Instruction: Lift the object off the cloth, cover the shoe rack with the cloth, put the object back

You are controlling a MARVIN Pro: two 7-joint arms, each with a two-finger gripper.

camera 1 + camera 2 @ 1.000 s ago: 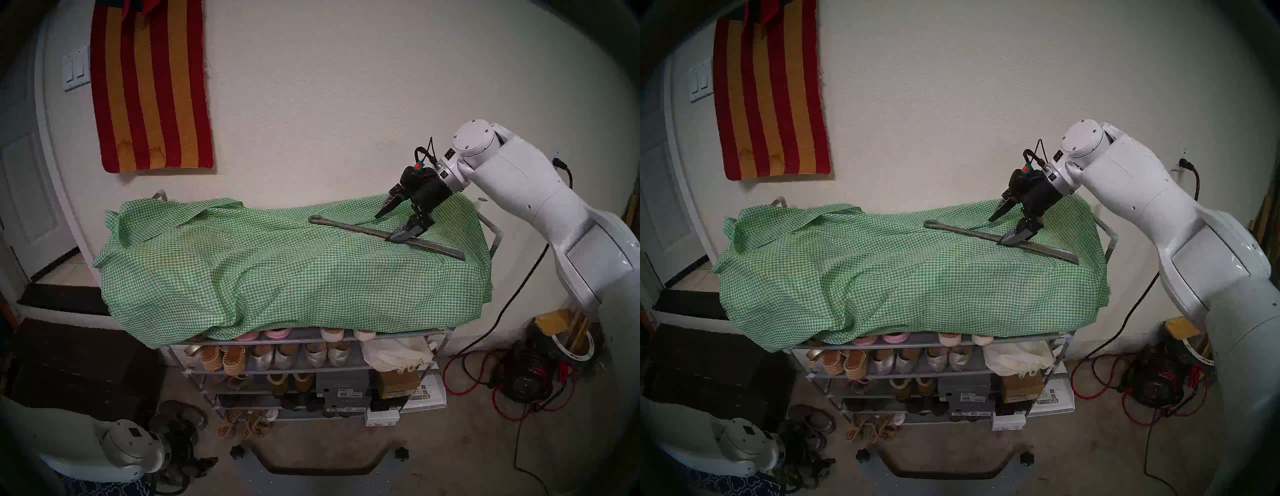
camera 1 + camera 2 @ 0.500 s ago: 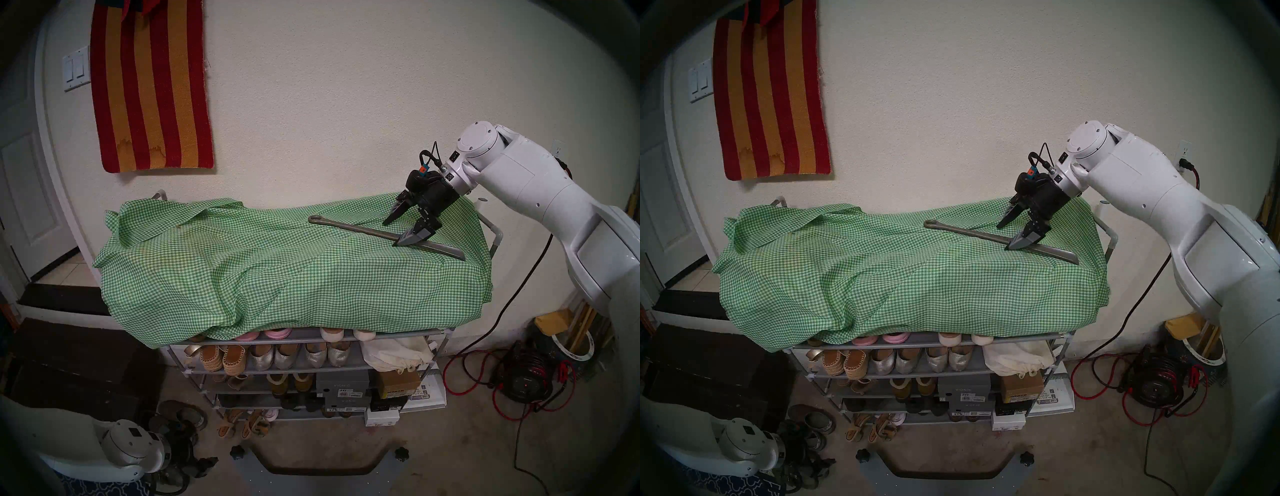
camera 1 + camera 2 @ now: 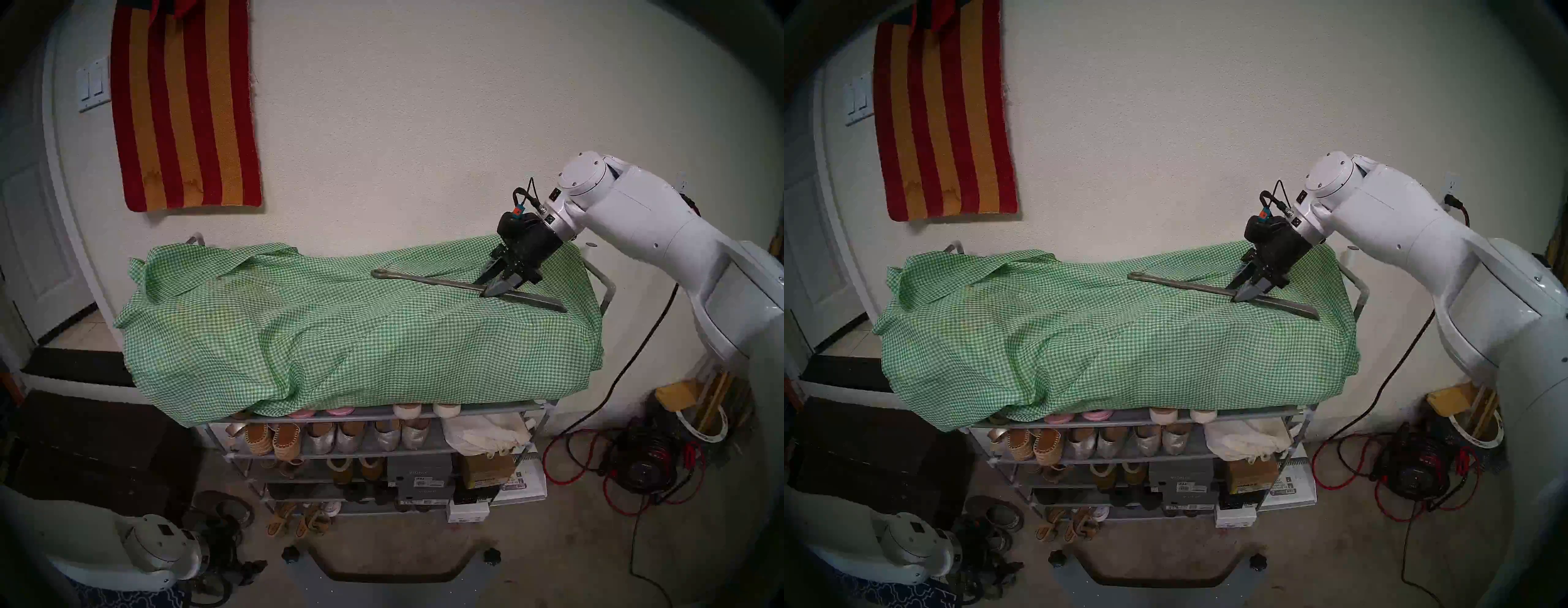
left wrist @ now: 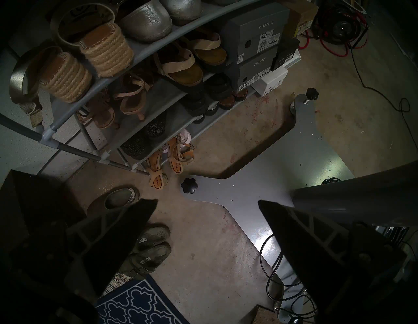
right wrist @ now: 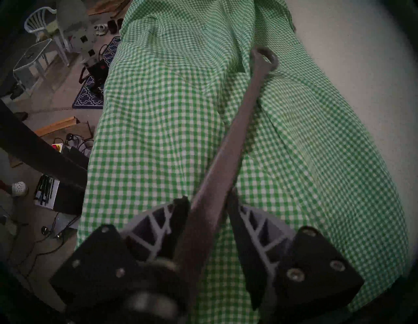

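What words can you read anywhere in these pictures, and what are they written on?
"VIONIC": on the upper grey cardboard shoebox on the grey metal-tube shoe rack.
"VIONIC": on the lower grey shoebox stacked beneath it.
White barcode stickers on both boxes: too small to read.
Black shoebox and tan shoebox labels: print blurred, unreadable.
Tan strappy sandal insole stamp: unreadable.

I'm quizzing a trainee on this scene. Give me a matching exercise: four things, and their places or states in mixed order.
Things:
1. shoehorn
2. gingham cloth
3. left gripper
4. striped rug

Places or states:
A. hanging on the wall
B. open, low over the floor
C. draped over the shoe rack
D. between the right gripper's closing fingers

Pairs: 1-D, 2-C, 3-B, 4-A
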